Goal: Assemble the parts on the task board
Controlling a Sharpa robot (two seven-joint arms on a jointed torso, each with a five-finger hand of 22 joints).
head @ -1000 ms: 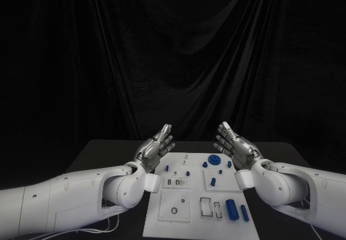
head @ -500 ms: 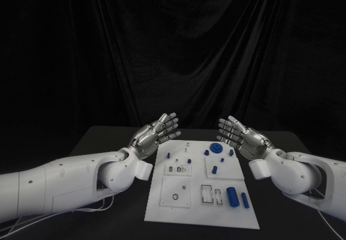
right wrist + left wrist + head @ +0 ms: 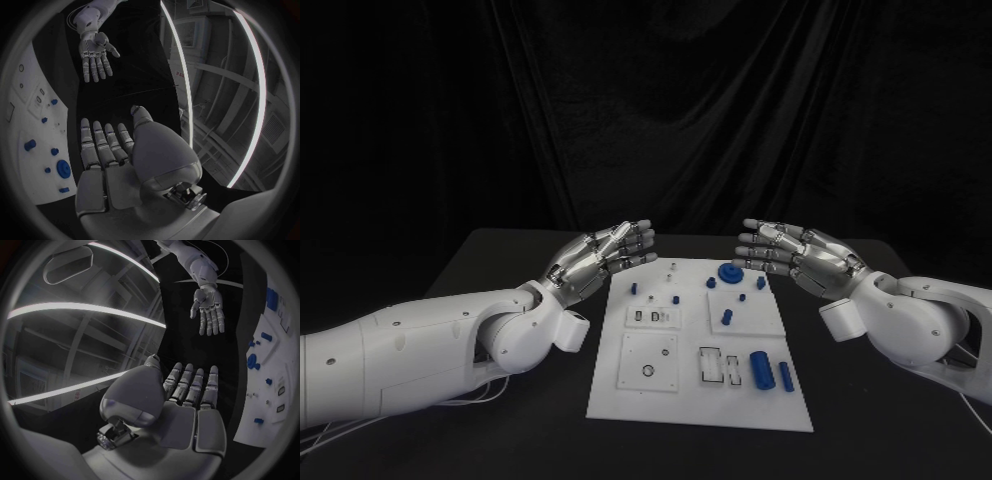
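The white task board [image 3: 661, 400] lies in the middle of the black table, with small blue parts on it. A round blue gear-like part [image 3: 730, 270] sits near its far edge, and a blue cylinder [image 3: 762, 368] and a thin blue bar [image 3: 786, 375] lie near its right front. My left hand [image 3: 600, 256] hovers above the board's far left corner, fingers stretched flat and apart, holding nothing. My right hand [image 3: 798, 254] hovers above the far right corner, also flat and empty. Each wrist view shows its own palm [image 3: 187, 405] [image 3: 109, 160] and the other hand [image 3: 208, 307] [image 3: 94, 52] across the board.
The black table [image 3: 502, 270] extends on both sides of the board, and a black curtain hangs behind it. Cables trail under my left arm [image 3: 343, 430] at the table's near left.
Both hands have tilted down from upright to nearly flat and moved outward, away from each other. The whole picture has shifted slightly, so the camera moved too. The parts lie as before.
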